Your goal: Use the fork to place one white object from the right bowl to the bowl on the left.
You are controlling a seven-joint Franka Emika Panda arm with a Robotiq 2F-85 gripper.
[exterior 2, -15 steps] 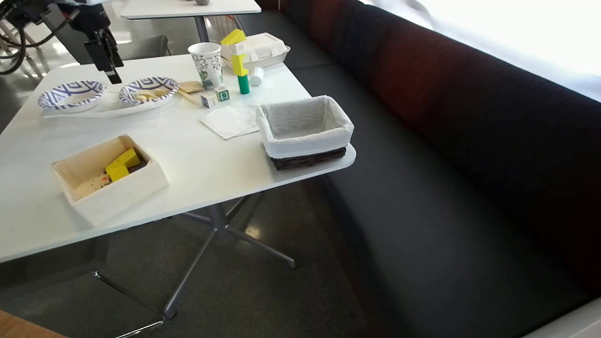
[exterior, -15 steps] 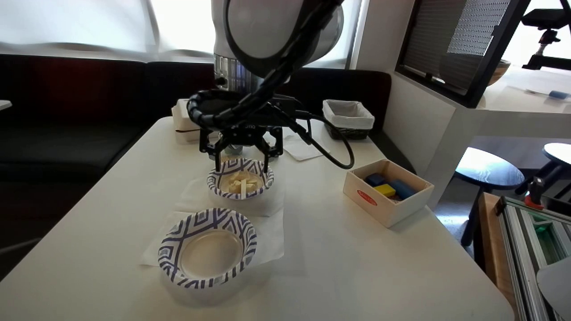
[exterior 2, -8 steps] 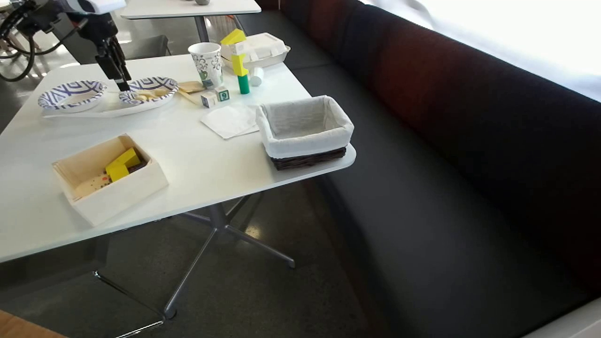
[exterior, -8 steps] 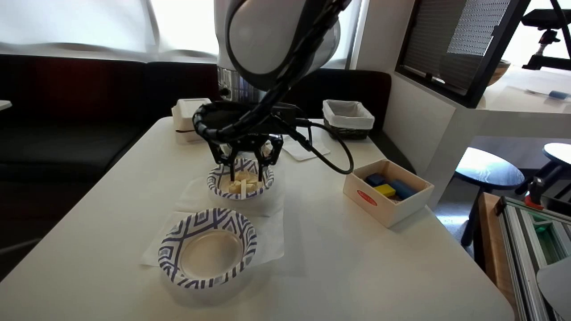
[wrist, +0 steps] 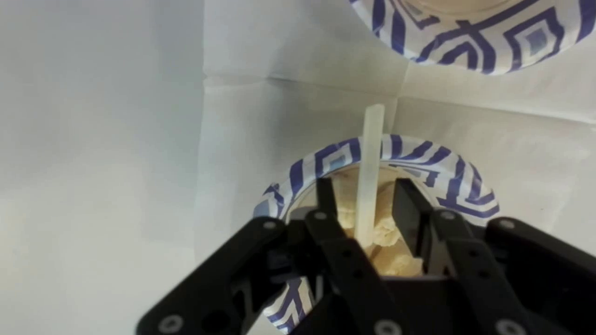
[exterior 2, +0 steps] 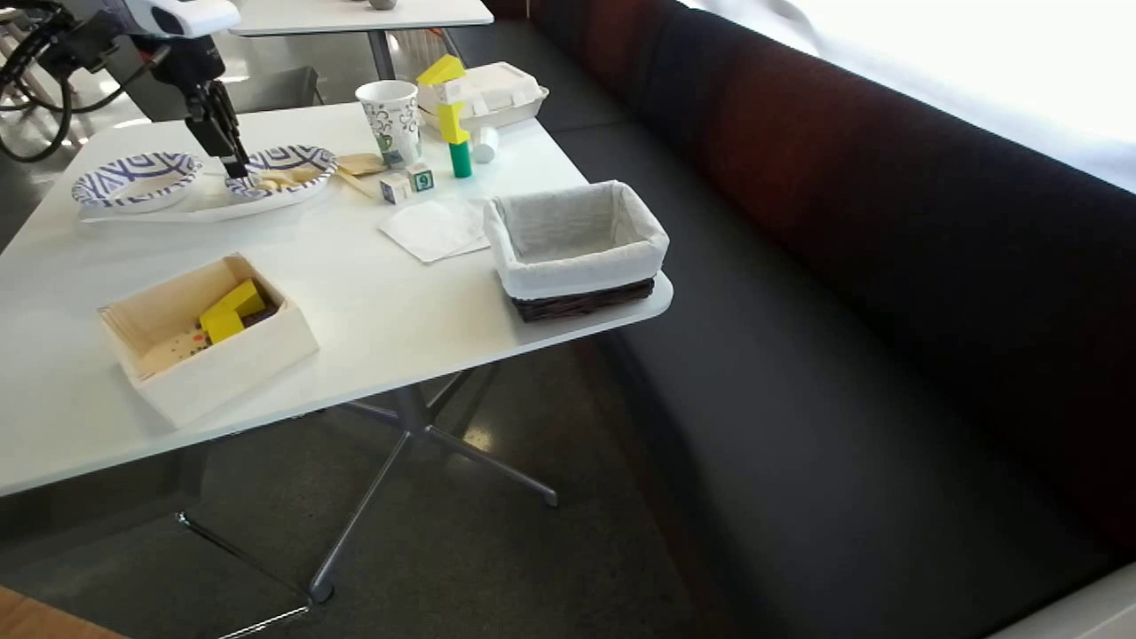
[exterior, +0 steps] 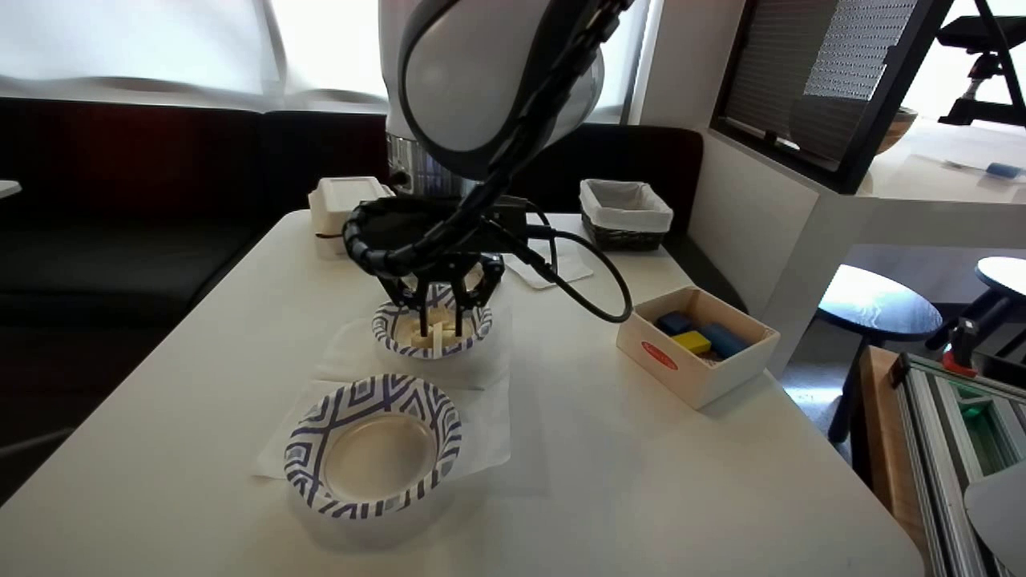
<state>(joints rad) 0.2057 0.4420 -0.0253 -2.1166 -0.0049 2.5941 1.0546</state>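
The right bowl (exterior 2: 297,158), white with a blue pattern, holds several pale pieces (wrist: 389,230), the white objects. Matching it, the left bowl (exterior: 433,409) has nothing in it. A pale, flat stick, the fork (wrist: 370,158), leans out over the right bowl's rim; its lower end is lost among the pieces and behind my gripper. My gripper (wrist: 365,195) is down at the right bowl, with the fork's handle between its fingers. A gap shows on either side of the handle, so the jaws are part-way apart and not gripping it. Both bowls show in all views.
Paper napkins lie under the bowls. A wooden box (exterior: 657,365) with coloured blocks and a cloth-lined basket (exterior 2: 577,266) stand on the table. Beyond the right bowl are a paper cup (exterior 2: 388,120), stacked blocks (exterior 2: 454,124), letter cubes (exterior 2: 396,187) and a takeout box (exterior 2: 484,93).
My gripper has come down from above the right bowl into it. Its fingers have drawn closer together on either side of the fork's handle. Bowls and fork look unmoved.
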